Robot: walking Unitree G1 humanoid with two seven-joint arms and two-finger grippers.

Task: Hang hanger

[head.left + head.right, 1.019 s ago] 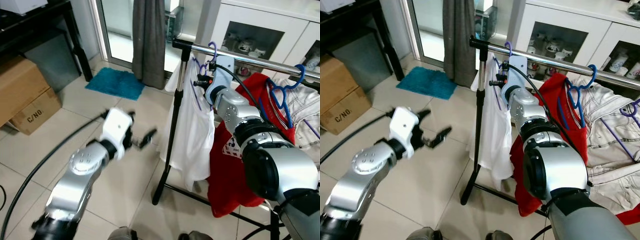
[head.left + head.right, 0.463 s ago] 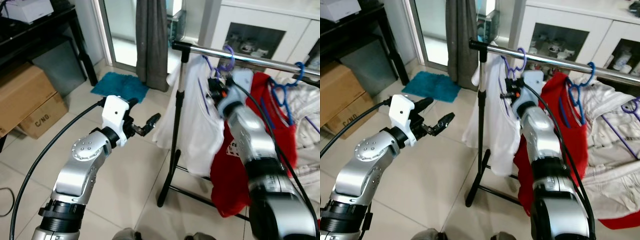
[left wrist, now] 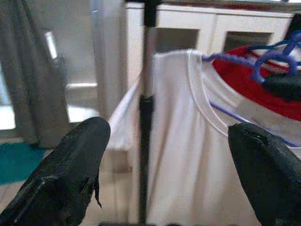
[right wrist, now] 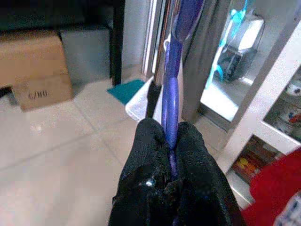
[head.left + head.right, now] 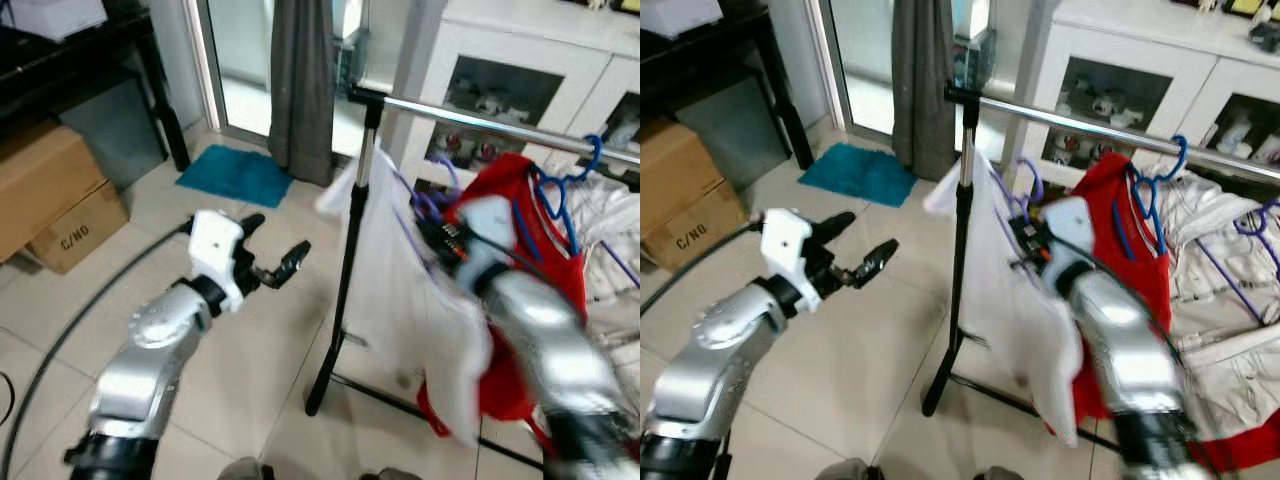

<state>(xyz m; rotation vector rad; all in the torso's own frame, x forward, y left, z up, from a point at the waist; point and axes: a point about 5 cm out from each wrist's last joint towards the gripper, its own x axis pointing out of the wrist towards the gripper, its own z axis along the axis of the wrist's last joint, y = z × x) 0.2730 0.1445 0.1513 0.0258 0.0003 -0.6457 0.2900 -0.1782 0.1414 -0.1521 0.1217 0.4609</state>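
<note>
Purple hanger (image 4: 172, 89), white shirt (image 5: 1015, 300), clamped in right hand (image 4: 170, 150), left hand (image 5: 268, 255) apart.

Perhaps three hangers (image 5: 1152, 178), two boxes (image 5: 60, 195).

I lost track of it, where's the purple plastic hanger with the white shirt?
The purple plastic hanger is pinched in the right end effector, below the metal rail, beside the red garment.

Tiled floor (image 5: 250, 350), teal mat (image 5: 234, 173), cardboard boxes (image 5: 55, 195), seemingly stacked
</note>
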